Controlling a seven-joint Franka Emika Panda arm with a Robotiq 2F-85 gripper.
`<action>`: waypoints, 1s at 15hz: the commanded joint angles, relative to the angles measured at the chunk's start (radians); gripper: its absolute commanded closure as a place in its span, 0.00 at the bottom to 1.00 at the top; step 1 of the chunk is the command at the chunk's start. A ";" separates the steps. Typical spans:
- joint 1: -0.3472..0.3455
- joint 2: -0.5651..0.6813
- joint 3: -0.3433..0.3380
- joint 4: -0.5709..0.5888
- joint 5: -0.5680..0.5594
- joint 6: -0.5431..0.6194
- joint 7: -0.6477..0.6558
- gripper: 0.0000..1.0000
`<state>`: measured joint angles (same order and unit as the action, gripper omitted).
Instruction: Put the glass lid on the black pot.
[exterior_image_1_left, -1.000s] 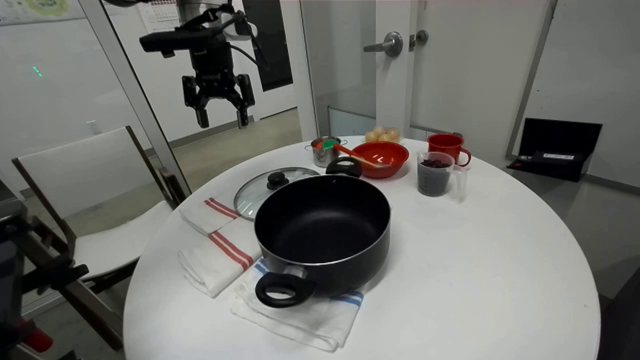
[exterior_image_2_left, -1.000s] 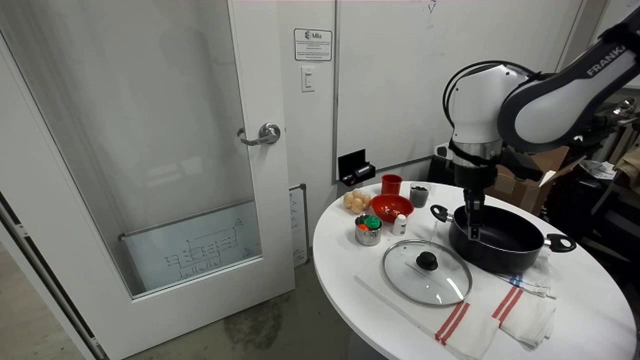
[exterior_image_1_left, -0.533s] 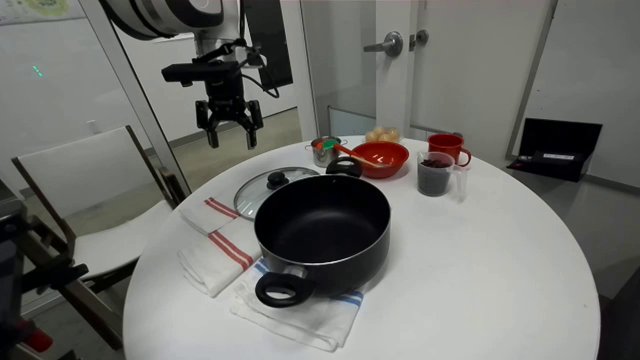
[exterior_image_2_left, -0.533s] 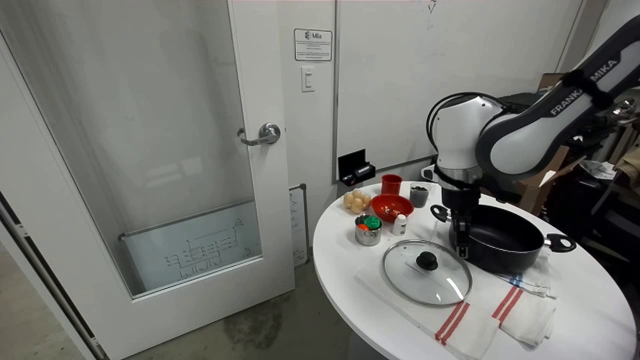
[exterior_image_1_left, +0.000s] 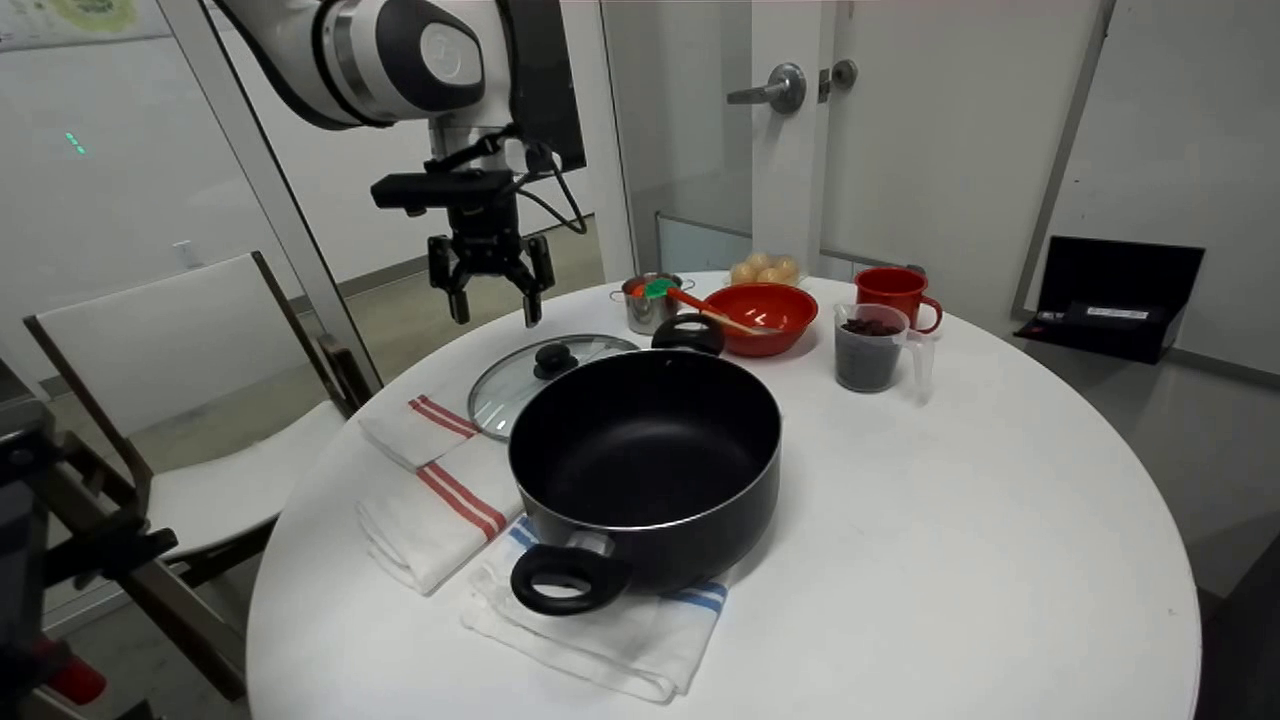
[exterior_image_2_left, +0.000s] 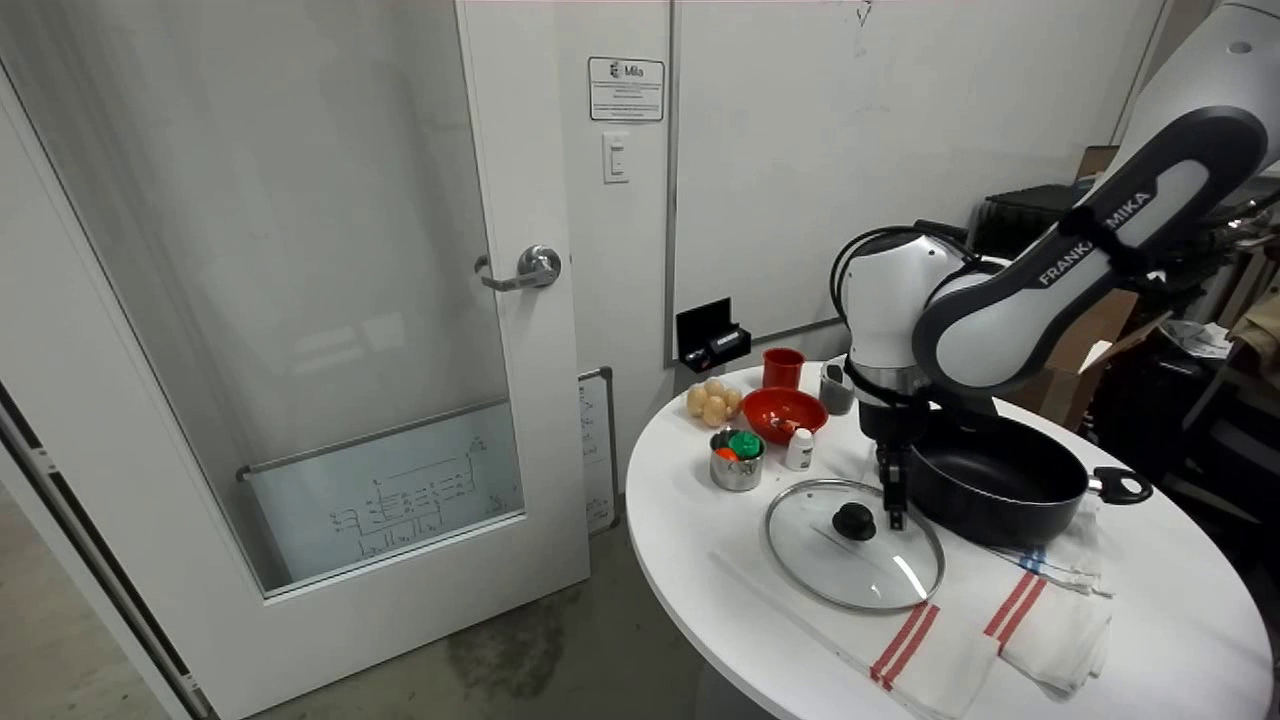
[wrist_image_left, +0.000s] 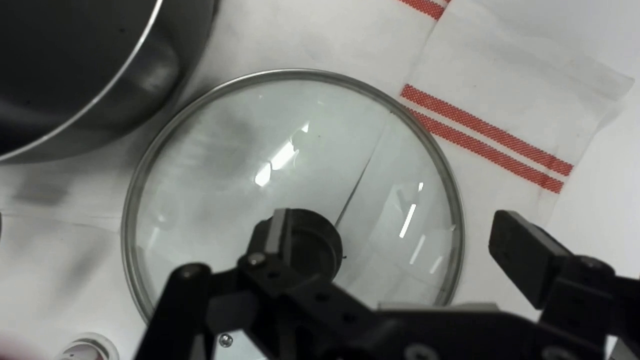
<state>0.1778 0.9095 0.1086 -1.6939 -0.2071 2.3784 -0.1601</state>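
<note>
The glass lid lies flat, knob up, on white towels beside the pot; it shows in both exterior views and the wrist view. Its dark knob is partly behind a finger in the wrist view. The black pot stands uncovered and empty next to the lid; its edge shows in the wrist view. My gripper is open and empty, pointing down above the lid. In the wrist view one finger overlaps the knob and the other lies beyond the lid's rim.
Towels with red stripes and blue stripes lie by the pot. A steel cup, white bottle, red bowl, red mug, measuring cup and egg-like balls stand on the round table.
My open gripper has come down and moved a little sideways over the lid, to the right in one exterior view and left in another. Lid and pot have not moved.
</note>
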 joint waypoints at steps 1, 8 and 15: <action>0.008 0.079 -0.025 0.099 -0.016 0.018 -0.010 0.00; 0.005 0.171 -0.026 0.210 -0.005 0.011 -0.020 0.00; -0.003 0.236 -0.022 0.277 0.002 -0.003 -0.029 0.00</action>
<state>0.1775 1.1027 0.0854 -1.4794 -0.2072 2.3889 -0.1609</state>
